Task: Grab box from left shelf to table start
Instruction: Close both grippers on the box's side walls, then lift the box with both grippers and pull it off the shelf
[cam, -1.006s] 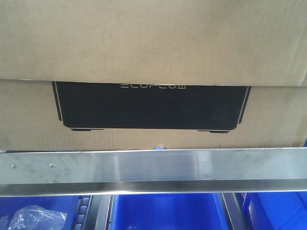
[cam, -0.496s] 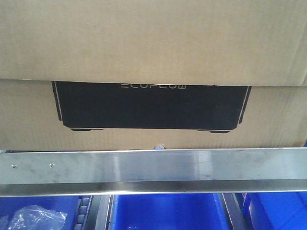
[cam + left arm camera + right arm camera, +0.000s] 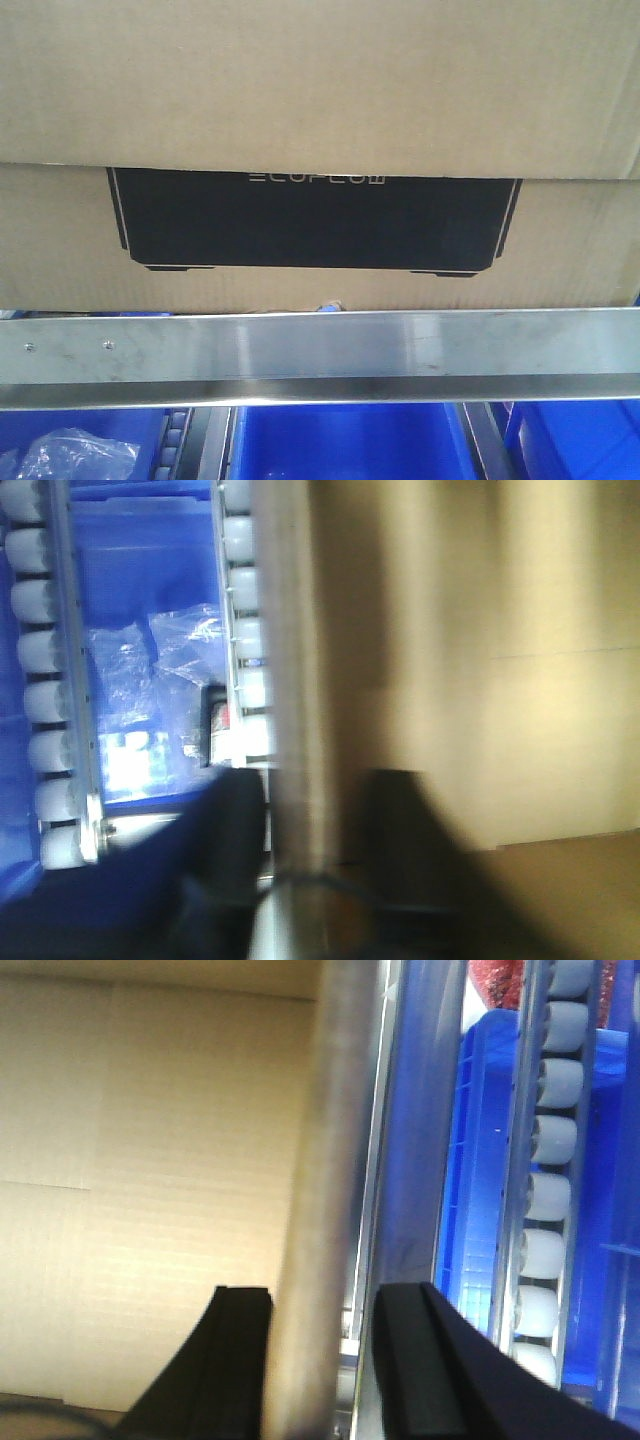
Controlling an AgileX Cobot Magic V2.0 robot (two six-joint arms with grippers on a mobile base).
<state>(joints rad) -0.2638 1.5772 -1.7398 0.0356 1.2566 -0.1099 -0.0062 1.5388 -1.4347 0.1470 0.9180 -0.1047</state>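
The brown cardboard box [image 3: 320, 90] with its black ECOFLOW panel [image 3: 310, 220] sits on the shelf behind the brushed-steel front rail [image 3: 320, 350]. Neither gripper shows in the front view. In the blurred left wrist view my left gripper [image 3: 315, 820] is open, with the rail [image 3: 295, 680] running between its dark fingers and the box [image 3: 520, 630] to the right. In the right wrist view my right gripper [image 3: 320, 1300] is open astride the rail [image 3: 325, 1160], with the box [image 3: 150, 1160] to the left. The table is out of view.
Blue plastic bins [image 3: 340, 445] stand on the level below the rail, the left one holding a clear plastic bag [image 3: 70, 455]. White roller tracks [image 3: 40, 680] [image 3: 550, 1140] run beside the bins. Something red [image 3: 495, 985] lies at the top right.
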